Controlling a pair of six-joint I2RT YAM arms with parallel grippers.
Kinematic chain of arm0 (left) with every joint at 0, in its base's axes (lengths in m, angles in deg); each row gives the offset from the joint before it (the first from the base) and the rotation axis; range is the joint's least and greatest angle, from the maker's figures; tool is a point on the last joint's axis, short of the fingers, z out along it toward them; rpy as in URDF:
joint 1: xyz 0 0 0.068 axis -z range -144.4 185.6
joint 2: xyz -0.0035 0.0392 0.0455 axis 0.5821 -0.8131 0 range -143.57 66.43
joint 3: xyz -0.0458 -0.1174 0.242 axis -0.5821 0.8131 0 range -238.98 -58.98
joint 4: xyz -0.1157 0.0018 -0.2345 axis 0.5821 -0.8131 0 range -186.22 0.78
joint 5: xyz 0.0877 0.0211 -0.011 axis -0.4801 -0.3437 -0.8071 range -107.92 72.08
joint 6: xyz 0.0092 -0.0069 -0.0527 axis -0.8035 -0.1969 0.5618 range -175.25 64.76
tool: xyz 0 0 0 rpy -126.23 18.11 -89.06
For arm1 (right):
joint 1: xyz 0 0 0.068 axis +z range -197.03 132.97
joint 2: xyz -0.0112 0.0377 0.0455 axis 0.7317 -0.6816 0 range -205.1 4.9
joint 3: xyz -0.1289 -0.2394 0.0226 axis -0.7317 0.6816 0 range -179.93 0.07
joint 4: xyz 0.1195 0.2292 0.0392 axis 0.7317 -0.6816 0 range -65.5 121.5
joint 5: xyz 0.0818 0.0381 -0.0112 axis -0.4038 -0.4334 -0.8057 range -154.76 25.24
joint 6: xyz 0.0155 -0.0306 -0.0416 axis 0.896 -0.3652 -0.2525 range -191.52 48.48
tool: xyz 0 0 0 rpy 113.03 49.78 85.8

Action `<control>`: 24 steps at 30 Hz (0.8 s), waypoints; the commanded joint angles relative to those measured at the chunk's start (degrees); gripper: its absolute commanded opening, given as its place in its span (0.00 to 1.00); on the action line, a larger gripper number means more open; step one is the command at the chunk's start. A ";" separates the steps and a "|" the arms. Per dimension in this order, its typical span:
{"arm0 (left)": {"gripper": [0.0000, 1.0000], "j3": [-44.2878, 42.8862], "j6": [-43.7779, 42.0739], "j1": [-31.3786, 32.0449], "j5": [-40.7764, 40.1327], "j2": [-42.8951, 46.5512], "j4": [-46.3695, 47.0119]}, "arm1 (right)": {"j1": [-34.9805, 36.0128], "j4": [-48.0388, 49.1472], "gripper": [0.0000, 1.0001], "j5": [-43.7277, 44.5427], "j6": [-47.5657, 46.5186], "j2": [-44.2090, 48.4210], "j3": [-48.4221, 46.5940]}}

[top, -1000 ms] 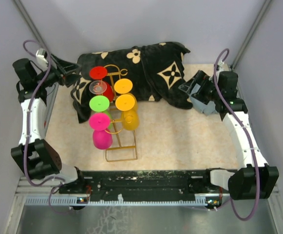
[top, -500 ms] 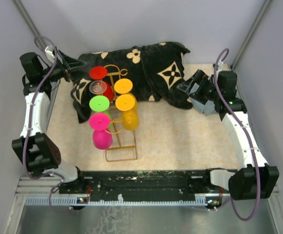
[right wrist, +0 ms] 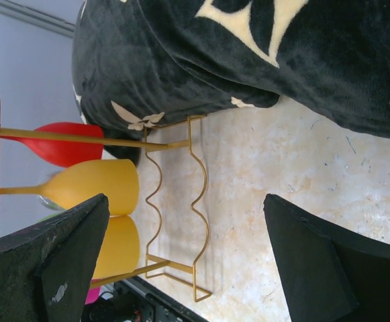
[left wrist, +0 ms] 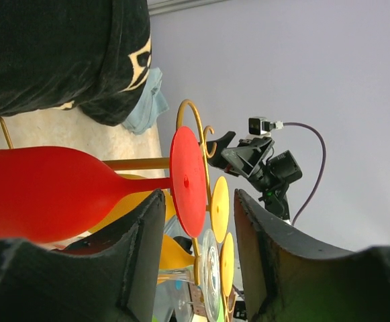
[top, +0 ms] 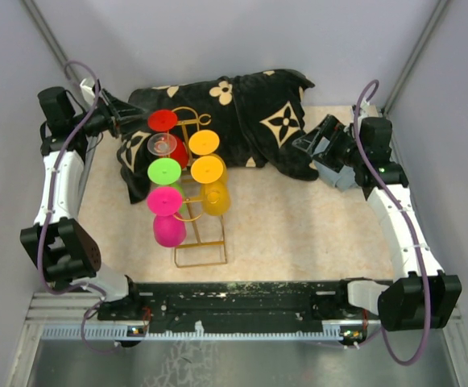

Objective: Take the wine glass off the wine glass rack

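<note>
White arm links (top: 54, 189), black joints (top: 60, 258), purple cables (left wrist: 302, 125), black fingers (left wrist: 141, 268)

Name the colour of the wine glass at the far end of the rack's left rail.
The wine glass is red, clearest in the left wrist view.

We list gold wine glass rack (top: 200, 264), wine glasses (top: 164, 171) red, clear, green, pink, yellow, and black cloth (top: 250, 105) with cream flowers.

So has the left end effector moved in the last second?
Yes. In the top view the left end effector has shifted rightward, closer to the red glass at the far end of the gold rack, which stayed put.
</note>
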 commanded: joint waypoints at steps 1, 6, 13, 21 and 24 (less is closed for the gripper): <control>0.49 -0.02 -0.90 0.37 1.84 0.38 -0.76 | 0.34 2.56 0.98 0.05 0.12 1.22 -1.90; 0.44 0.05 -1.49 0.34 2.41 0.38 -1.57 | 0.34 2.60 0.98 0.03 0.03 0.99 -1.66; 0.36 0.03 -2.73 0.28 3.23 0.26 -3.25 | 0.34 2.98 0.98 0.17 -0.06 0.96 -1.09; 0.21 -0.09 -3.32 0.28 3.68 -0.01 -4.06 | 0.34 3.40 0.98 0.21 -0.04 0.69 -0.99; 0.20 -0.02 -3.52 0.29 3.87 -0.20 -4.13 | 0.34 3.47 0.98 0.25 0.03 0.58 -0.85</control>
